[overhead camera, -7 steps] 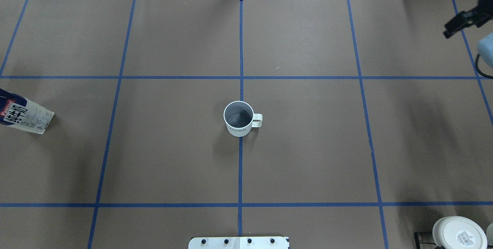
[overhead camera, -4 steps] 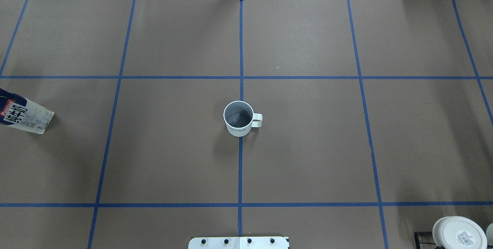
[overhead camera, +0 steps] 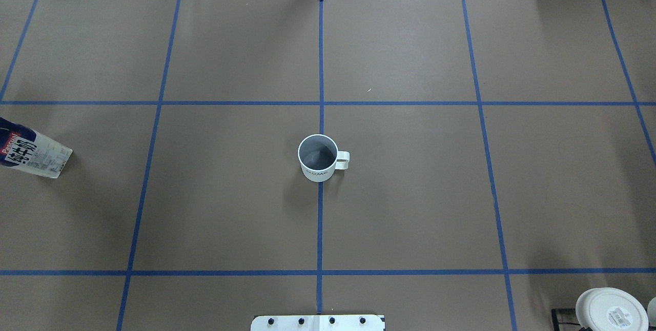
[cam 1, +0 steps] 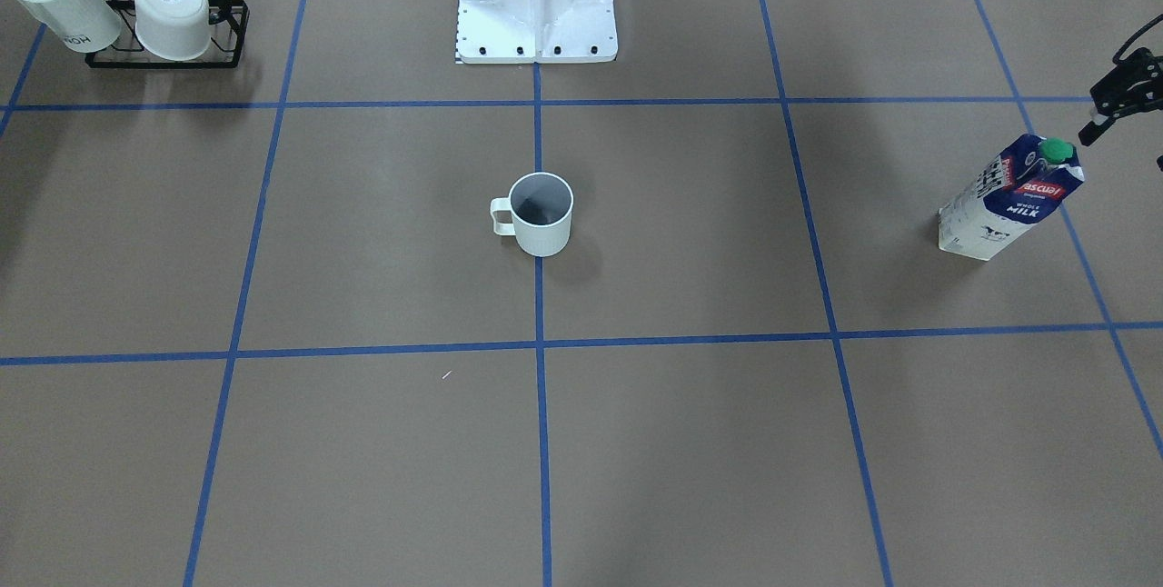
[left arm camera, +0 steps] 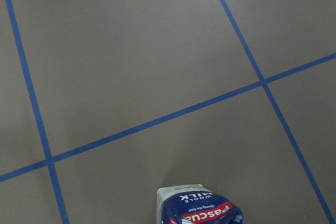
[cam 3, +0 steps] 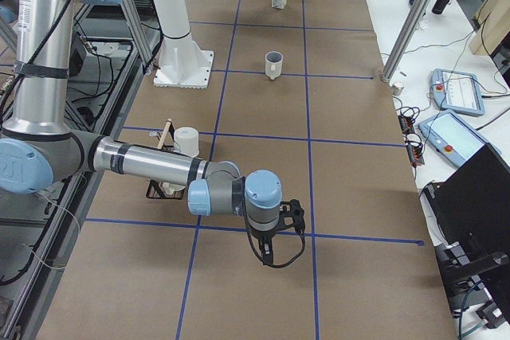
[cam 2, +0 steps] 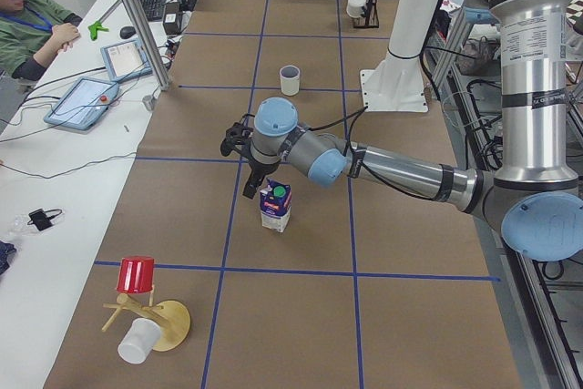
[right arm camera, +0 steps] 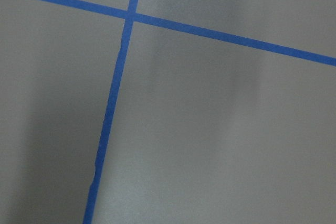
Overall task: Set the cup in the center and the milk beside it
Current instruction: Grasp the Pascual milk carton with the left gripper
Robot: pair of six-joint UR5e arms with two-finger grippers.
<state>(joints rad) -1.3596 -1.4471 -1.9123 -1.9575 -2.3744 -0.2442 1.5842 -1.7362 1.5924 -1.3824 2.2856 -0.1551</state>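
The off-white cup [overhead camera: 318, 158] stands upright on the central blue tape line, handle toward the robot's right; it also shows in the front view [cam 1: 541, 214]. The milk [cam 1: 1008, 201], a blue and white carton with a green cap, stands far to the robot's left, cut by the overhead view's edge [overhead camera: 31, 154]. My left gripper [cam 1: 1127, 146] hangs just above and behind the carton, jaws apart and empty; in the left side view [cam 2: 244, 170] it is over the milk [cam 2: 275, 207]. My right gripper [cam 3: 279, 252] shows only in the right side view; it is open and empty.
A black rack [cam 1: 227, 33] with two white cups sits near the robot's right corner. The white robot base [cam 1: 536, 14] is at the table's near edge. A wooden stand [cam 2: 168, 321] with a red cup and a white cup stands beyond the milk.
The right gripper, seen at the overhead view's upper right a second ago, has left that view. The cup and the milk have not moved.
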